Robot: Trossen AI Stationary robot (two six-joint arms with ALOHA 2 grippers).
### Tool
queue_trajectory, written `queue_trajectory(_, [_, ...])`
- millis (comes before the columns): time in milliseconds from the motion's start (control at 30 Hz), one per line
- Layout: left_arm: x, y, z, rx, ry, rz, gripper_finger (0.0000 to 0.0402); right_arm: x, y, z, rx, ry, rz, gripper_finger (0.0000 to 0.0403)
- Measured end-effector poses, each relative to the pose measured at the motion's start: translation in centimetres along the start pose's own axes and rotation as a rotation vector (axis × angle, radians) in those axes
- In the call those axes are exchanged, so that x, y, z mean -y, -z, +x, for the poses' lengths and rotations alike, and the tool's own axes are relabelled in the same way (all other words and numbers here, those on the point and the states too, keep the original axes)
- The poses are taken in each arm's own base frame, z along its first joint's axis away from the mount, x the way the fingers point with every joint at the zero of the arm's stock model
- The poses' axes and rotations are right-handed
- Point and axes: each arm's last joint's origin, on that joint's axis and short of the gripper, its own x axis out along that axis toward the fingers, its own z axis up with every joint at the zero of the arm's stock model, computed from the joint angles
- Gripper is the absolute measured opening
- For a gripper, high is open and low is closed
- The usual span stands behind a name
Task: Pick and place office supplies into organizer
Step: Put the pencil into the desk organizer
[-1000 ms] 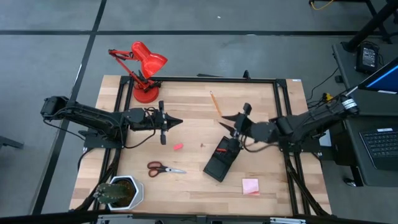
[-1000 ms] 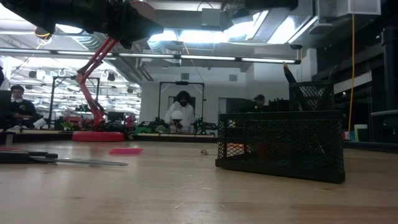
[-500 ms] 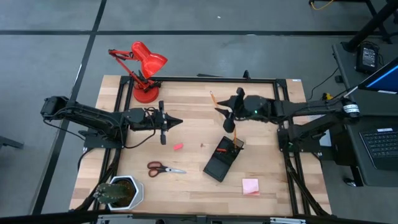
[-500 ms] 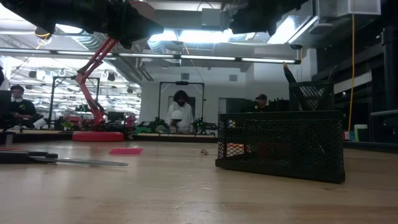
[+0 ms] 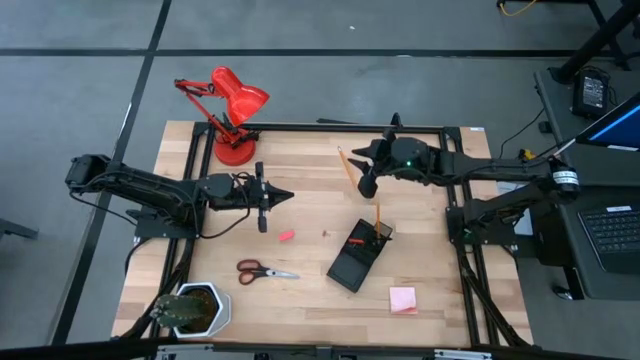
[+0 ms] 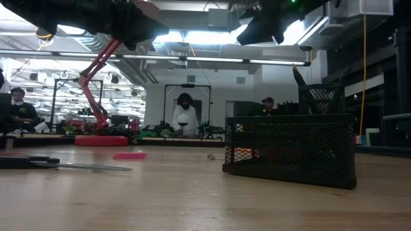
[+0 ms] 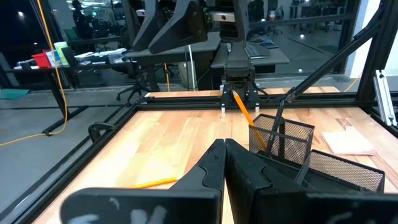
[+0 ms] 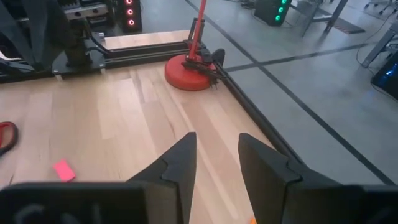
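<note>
The black mesh organizer [image 5: 356, 258] sits right of the table's middle. One orange pencil [image 5: 377, 216] stands tilted in its far compartment beside a black pen [image 7: 277, 123]. A second pencil [image 5: 346, 163] lies flat on the table near the far edge. My right gripper [image 5: 358, 168] hovers open just beside and above that pencil, touching nothing; its fingers [image 8: 180, 158] show a gap. My left gripper [image 5: 289, 196] is shut and empty, held above the table's left-middle. A pink eraser [image 5: 286, 236], red-handled scissors [image 5: 265, 270] and a pink sticky pad [image 5: 403, 299] lie on the table.
A red desk lamp [image 5: 228, 110] stands at the far left corner, and a potted plant [image 5: 193, 308] at the near left corner. A black frame [image 5: 455, 200] runs along the table's sides. People sit and stand in the room [image 6: 185, 115] beyond the table.
My right gripper has moved from over the organizer's far end toward the table's far edge, turning toward the left, and now hovers by the lying pencil. The pencil standing in the organizer has come into full view. My left arm has kept still.
</note>
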Motion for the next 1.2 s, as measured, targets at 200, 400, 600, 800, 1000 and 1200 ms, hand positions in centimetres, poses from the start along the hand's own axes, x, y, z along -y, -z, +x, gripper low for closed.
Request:
queue_trajectory(200, [0.0, 0.0, 0.0, 0.000, 0.000, 0.000, 0.0006, 0.1, 0.1, 0.0, -0.005, 0.002, -0.028, 0.0123])
queue_trajectory(400, [0.0, 0.0, 0.0, 0.000, 0.000, 0.000, 0.0003, 0.1, 0.1, 0.0, -0.006, 0.001, -0.025, 0.0123])
queue_trajectory(600, [0.0, 0.0, 0.0, 0.000, 0.000, 0.000, 0.0006, 0.3, 0.1, 0.1, -0.008, 0.008, -0.020, 0.0123])
queue_trajectory(800, [0.0, 0.0, 0.0, 0.000, 0.000, 0.000, 0.0003, 2.1, 0.2, 0.5, -0.021, 0.014, 0.041, 0.0123])
queue_trajectory(1000, [0.0, 0.0, 0.0, 0.001, 0.000, 0.000, 0.0006, 4.2, 0.4, 0.8, -0.052, 0.018, 0.091, 0.0123])
queue_trajectory(1200, [0.0, 0.0, 0.0, 0.000, 0.000, 0.000, 0.0004, 5.1, -0.8, 2.0, -0.252, 0.001, 0.112, 0.0123])
